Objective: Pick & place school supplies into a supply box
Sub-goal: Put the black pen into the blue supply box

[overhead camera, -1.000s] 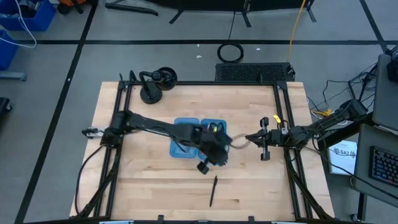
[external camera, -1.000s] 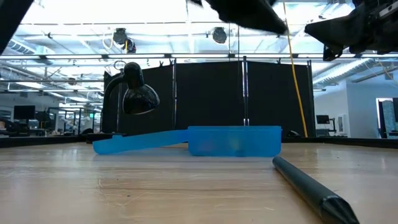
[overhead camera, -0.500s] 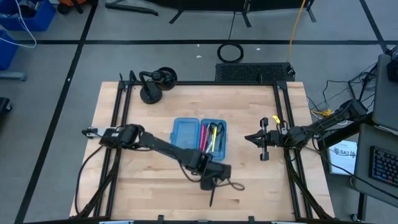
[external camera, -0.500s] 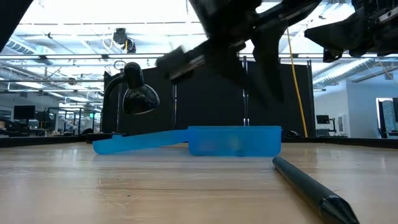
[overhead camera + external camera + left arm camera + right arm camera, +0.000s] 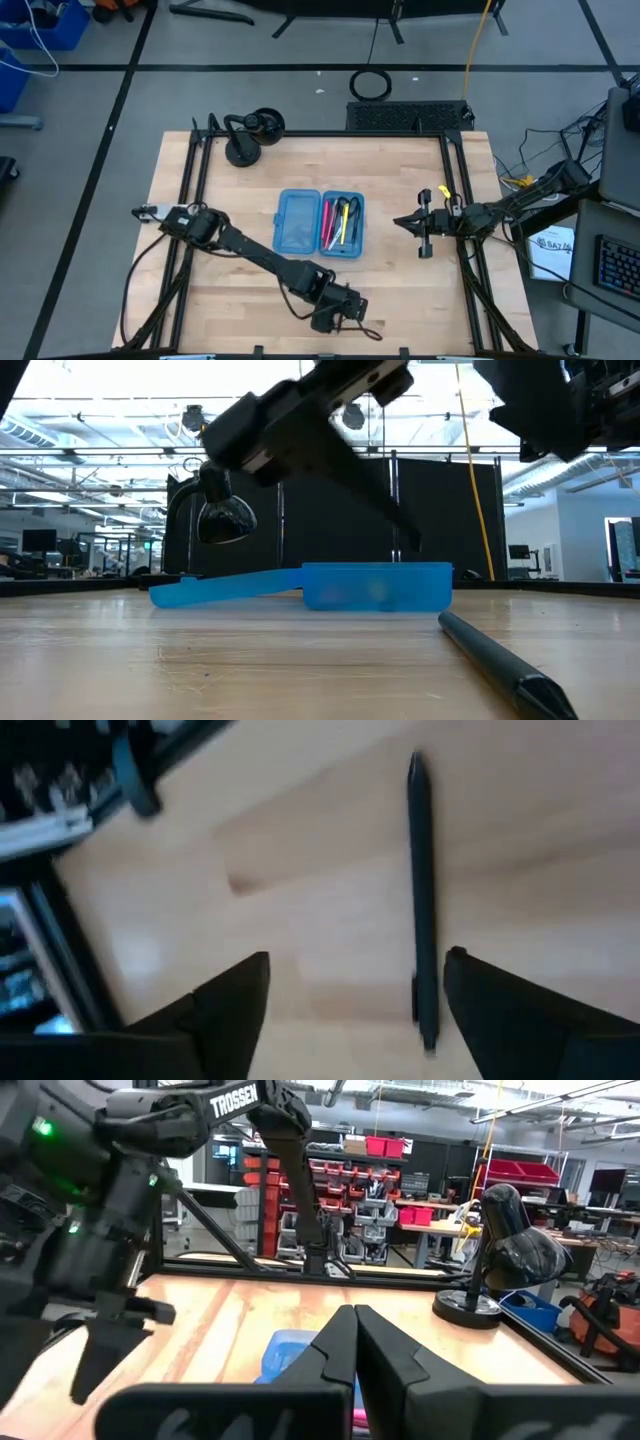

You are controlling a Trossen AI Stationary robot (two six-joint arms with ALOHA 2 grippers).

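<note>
With pink, black and yellow pens already lying in the translucent blue plastic supply box (image 5: 320, 223) behind it, we are hovering our wide-open, empty left tool (image 5: 355, 990) over the last slim black pen (image 5: 421, 900) on the wooden counter (image 5: 400, 290).

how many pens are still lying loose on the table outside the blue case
1. A black pen lies on the wood near the table's front edge, between the left hand's open fingers. The other pens sit in the blue case; the arm may hide more.
</note>
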